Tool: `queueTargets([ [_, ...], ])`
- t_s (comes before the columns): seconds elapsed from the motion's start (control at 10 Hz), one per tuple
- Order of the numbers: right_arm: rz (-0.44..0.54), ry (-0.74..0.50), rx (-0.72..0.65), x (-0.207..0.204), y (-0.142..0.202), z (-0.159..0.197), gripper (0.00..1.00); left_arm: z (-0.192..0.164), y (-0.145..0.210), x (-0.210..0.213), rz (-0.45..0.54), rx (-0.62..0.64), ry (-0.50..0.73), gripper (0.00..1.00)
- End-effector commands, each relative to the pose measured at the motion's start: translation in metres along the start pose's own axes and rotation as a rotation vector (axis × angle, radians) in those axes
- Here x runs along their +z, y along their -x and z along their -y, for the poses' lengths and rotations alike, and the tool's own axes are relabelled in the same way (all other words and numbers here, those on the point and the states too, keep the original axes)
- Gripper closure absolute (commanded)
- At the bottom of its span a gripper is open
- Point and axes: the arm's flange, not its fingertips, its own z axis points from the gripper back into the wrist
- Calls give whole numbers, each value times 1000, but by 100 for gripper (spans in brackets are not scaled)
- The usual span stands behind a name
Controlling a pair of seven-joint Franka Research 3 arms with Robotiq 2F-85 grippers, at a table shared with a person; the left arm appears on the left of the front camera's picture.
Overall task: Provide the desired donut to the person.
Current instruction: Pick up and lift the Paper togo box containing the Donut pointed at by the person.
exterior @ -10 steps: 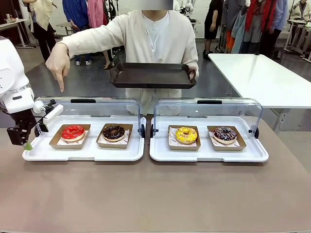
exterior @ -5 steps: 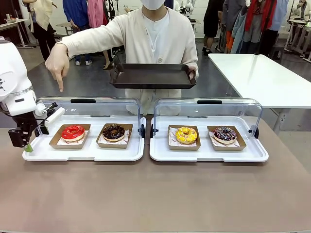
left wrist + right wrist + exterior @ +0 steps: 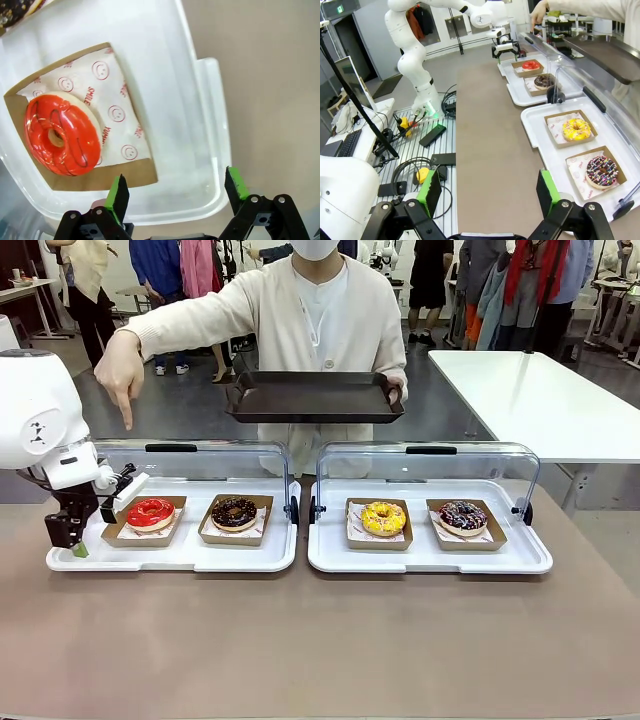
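Red-glazed donut (image 3: pixel 150 512) sits in a brown card tray (image 3: pixel 118 531) on printed paper, at the left end of the left white tray (image 3: pixel 180 555), which lies on the brown table (image 3: pixel 320 640). Chocolate donut (image 3: pixel 234 512) in its own card tray just beside it, same white tray. Right white tray (image 3: pixel 430 560) carries a yellow donut (image 3: pixel 383 518) and a dark sprinkled donut (image 3: pixel 462 515), each in a card tray. Clear lids (image 3: pixel 190 465) stand raised along the far edge of both white trays. Person (image 3: pixel 320 310) at the far side, cream cardigan; pointing hand (image 3: pixel 120 370) stretched out, index finger aimed down above the left end of the left white tray, on the red donut's side. Other hand (image 3: pixel 395 395) holds a dark serving tray (image 3: pixel 315 395) level at chest height. Left gripper (image 3: pixel 177 186) low over the outer end of the left white tray, just beside the red donut's card tray; jaws spread wide, nothing between them, the tray rim showing below in the wrist view. Contact with the rim: cannot tell. Right gripper (image 3: pixel 488 192) well apart from the trays, held high over the near side of the table's right part, jaws also wide and holding nothing
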Motion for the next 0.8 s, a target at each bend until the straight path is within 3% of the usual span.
queueTargets([
  [0.0, 8, -4, 6, 0, 0, 1, 0, -12, 4, -4, 14, 43, -27, 0],
  [0.7, 8, -4, 6, 0, 0, 1, 0, -21, 6, -19, 54, 54, -24, 0],
])
